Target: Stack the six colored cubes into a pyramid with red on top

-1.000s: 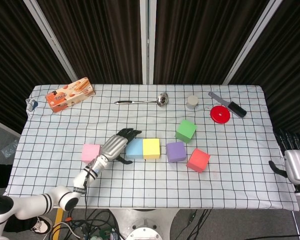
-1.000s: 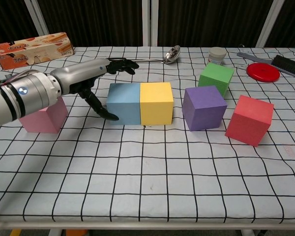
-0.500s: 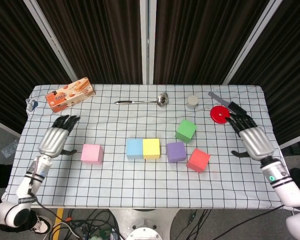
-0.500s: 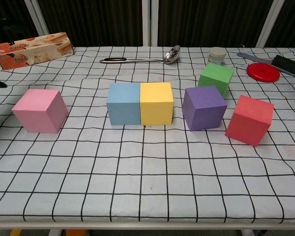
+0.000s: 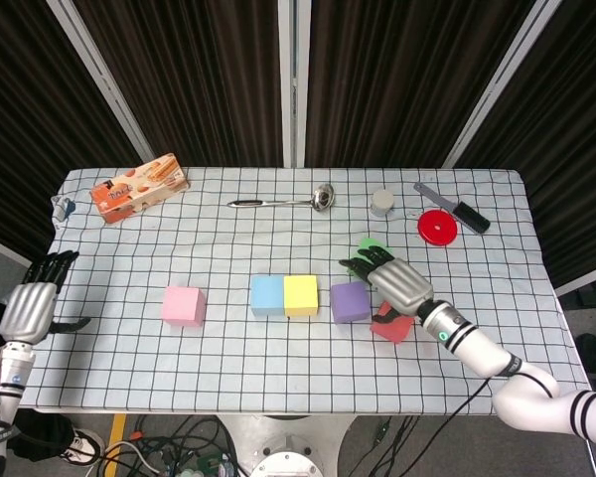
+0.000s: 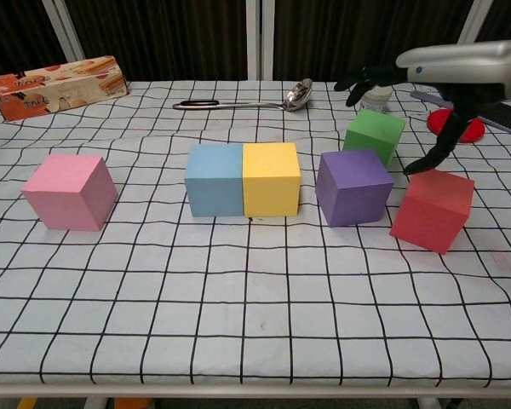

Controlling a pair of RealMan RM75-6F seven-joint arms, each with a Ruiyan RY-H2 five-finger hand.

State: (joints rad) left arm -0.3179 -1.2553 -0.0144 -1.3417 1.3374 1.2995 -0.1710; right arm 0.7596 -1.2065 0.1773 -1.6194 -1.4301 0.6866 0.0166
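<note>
Six cubes are all sitting flat on the checked bench (image 5: 278,378), none stacked. Pink cube (image 5: 182,305) is lying apart at the left. Blue cube (image 5: 267,295) and yellow cube (image 5: 301,295) are touching side by side in the middle, and purple cube (image 5: 349,301) is standing just beside the yellow one with a small gap. Green cube (image 6: 374,135) is sitting behind the purple one, and red cube (image 6: 432,209) is resting at the right end, turned slightly.

Right hand (image 5: 395,282) is hovering palm down over the green cube and the purple cube's far edge, its fingers (image 6: 364,81) spreading apart and holding nothing, with the thumb pointing down close to the red cube's top corner; whether it is touching is not clear.

Left hand (image 5: 28,309) is hanging off the bench's left edge, well apart from every cube, fingers apart and empty.

Along the far side are lying a snack box (image 5: 138,187), a ladle (image 5: 283,201), a small jar (image 5: 381,203), a red disc (image 5: 437,227) and a brush (image 5: 453,208).
</note>
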